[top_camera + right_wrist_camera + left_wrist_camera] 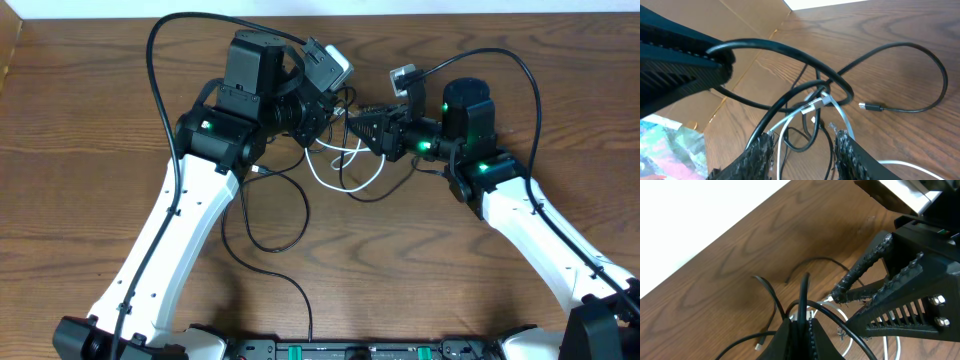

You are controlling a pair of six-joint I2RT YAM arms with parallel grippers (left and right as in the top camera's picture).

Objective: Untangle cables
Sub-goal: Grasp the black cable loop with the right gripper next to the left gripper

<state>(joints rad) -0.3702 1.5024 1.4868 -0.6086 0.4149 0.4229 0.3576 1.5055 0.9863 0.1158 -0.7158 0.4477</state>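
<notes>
Two cords hung knotted above the table (100, 130) between the arms, the black cable (905, 44) looped around the white cable (320, 178). The left gripper (801, 324) was clenched on a black strand, while the right gripper (805, 146) stood released, jaws apart astride the knot. A hard pull could cinch the loops tighter, or the right could close on both cords together.

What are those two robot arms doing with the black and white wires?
They are untangling two cables above the table. The left gripper is shut on the black cable. The right gripper is open, its jaws either side of the spot where the white cable crosses the black one. The cables are not yet apart.
</notes>
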